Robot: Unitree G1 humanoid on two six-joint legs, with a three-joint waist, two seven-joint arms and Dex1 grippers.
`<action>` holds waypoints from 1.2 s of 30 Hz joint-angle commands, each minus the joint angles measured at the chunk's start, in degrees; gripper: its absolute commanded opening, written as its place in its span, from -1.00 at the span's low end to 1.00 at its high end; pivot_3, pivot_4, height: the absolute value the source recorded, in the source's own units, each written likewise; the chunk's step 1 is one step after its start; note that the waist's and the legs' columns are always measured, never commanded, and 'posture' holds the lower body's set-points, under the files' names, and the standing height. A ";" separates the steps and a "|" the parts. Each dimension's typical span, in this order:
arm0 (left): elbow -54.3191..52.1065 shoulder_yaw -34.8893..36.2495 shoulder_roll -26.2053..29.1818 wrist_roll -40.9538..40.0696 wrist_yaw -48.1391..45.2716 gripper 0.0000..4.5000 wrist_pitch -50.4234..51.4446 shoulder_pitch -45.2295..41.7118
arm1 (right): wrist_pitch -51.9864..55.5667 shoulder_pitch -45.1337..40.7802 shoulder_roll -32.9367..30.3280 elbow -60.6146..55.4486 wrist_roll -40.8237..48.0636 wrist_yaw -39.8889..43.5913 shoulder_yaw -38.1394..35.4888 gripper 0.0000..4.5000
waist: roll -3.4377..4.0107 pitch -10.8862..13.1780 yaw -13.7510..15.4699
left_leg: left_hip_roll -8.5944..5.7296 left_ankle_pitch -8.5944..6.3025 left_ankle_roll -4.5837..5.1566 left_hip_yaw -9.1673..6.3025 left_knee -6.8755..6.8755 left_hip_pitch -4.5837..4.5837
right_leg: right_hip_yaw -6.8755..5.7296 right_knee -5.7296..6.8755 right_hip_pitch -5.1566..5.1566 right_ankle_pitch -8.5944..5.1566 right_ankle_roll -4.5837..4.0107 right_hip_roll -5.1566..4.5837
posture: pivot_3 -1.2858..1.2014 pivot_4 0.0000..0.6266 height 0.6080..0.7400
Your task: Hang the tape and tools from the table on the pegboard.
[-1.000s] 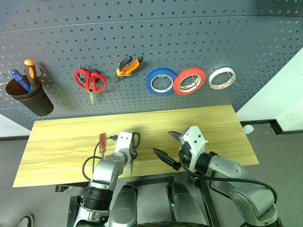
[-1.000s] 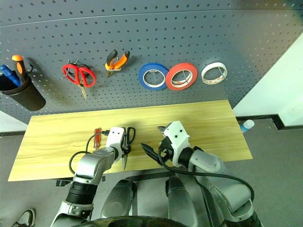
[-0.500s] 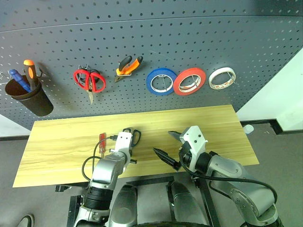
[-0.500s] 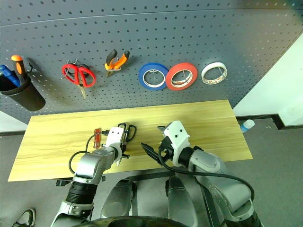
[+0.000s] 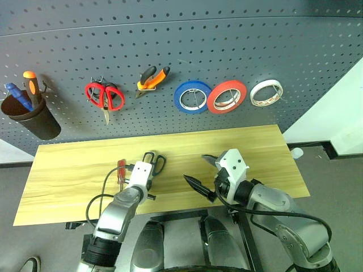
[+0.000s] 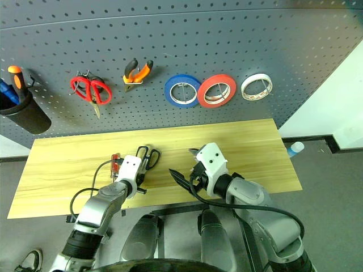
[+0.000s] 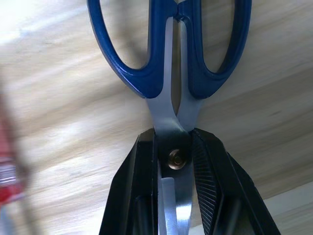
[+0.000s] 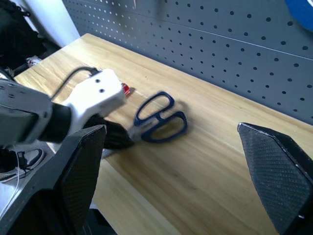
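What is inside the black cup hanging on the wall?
An orange-topped screwdriver and something blue stick out of the black cup on the pegboard. Their lower ends are hidden inside it.

The left hand (image 7: pixel 174 161) has clamped the dark-handled scissors (image 7: pixel 171 63) at their pivot and shifted them leftward.

Dark grey pegboard (image 5: pixel 238 45), dotted with a regular grid of small holes. Light yellowish bench (image 5: pixel 74 170) with fine wood grain. Blue-handled scissors (image 7: pixel 171 63) with bare steel blades. Red-handled scissors (image 5: pixel 105 96); orange-and-black pliers (image 5: pixel 153 77). Blue roll (image 5: pixel 193 97), red roll (image 5: pixel 226 97), cream-white tape (image 5: pixel 265 93) with a tan inner ring. Red-handled screwdriver (image 5: pixel 120 169). Black fingers (image 7: pixel 210 176), finely ribbed, on the left hand (image 7: pixel 175 169).
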 commanded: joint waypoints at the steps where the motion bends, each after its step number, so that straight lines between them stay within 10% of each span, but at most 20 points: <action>1: -4.42 0.70 1.78 1.16 -1.56 -0.71 -7.63 1.57 | -1.40 -0.29 -0.17 -0.35 -0.25 0.38 -0.16 1.00 | -0.01 0.00 0.24 | 0.00 0.03 -0.05 -0.01 0.00 -0.13 | -0.01 0.00 -0.09 0.02 -0.03 0.00 | 0.24 -0.43 0.04; 36: -4.35 8.27 4.64 16.70 9.42 -0.71 -59.77 8.35 | -20.72 -4.89 3.20 7.04 5.53 12.81 -3.08 1.00 | -0.35 -1.96 4.67 | 0.00 0.04 -0.05 0.01 0.03 -0.37 | -0.10 -0.50 0.01 0.16 -0.10 -0.12 | 0.31 -0.67 0.04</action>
